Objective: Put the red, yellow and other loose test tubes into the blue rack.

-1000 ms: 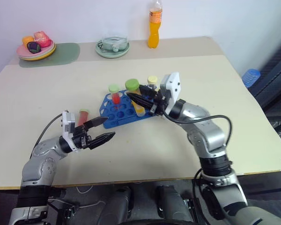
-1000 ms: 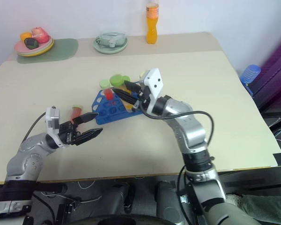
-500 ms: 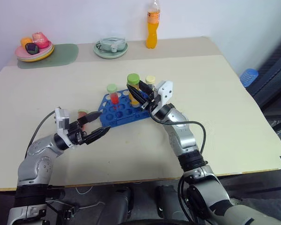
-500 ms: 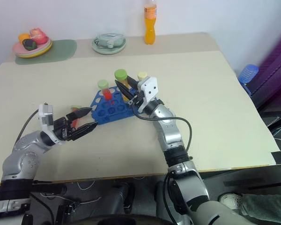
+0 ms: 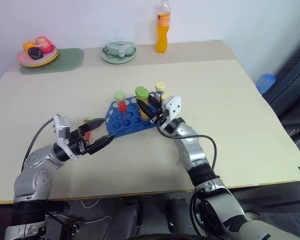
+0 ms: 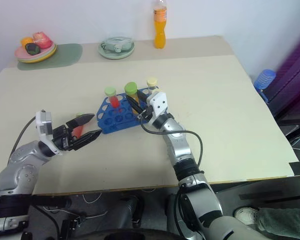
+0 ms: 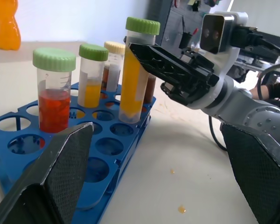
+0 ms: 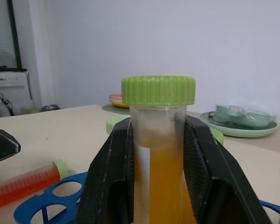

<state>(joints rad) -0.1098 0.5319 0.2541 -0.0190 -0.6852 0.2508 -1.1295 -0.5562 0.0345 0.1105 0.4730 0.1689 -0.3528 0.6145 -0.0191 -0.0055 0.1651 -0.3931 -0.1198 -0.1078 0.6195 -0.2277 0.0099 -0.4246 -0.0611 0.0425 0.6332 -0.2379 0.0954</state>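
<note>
Here we see the right gripper (image 8: 158,158) clamped on a clear plastic yellow tube (image 5: 142,101) with a ribbed green cap, held upright just above the glossy blue rack (image 5: 121,122) beside a red-filled tube (image 5: 121,102), a shorter yellow one (image 7: 92,74) and a cream-capped brown one (image 5: 160,90); a second ago we saw that tube higher and tilted above the rack. The left gripper (image 5: 97,134) hovers with fingers spread wide and empty, a loose red tube (image 5: 87,134) lying flat on the matte beige table (image 5: 230,105) between them.
</note>
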